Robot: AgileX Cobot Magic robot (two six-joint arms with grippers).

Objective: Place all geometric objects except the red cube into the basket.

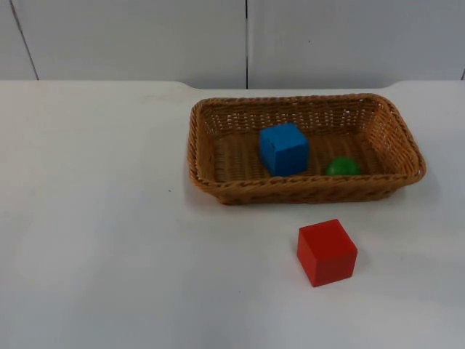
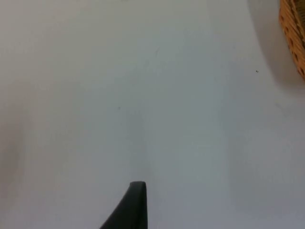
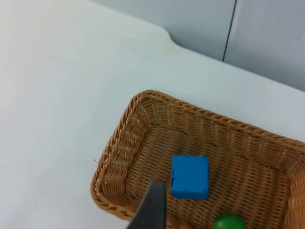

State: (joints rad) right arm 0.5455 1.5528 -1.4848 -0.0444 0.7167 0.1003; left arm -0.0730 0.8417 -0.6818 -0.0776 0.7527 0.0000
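white table top (image 1: 94, 218), grey partition wall (image 1: 131, 36)

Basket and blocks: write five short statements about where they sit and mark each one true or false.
1. The blue cube lies inside the wicker basket. True.
2. The red cube lies inside the basket. False: it stands on the white table, in front of the basket.
3. A green object lies in the basket beside the blue cube. True.
4. The blue cube is stacked on the red cube. False: they are apart, with the basket's wall between them.
5. The basket is tipped onto its side. False: it sits flat, open side up.
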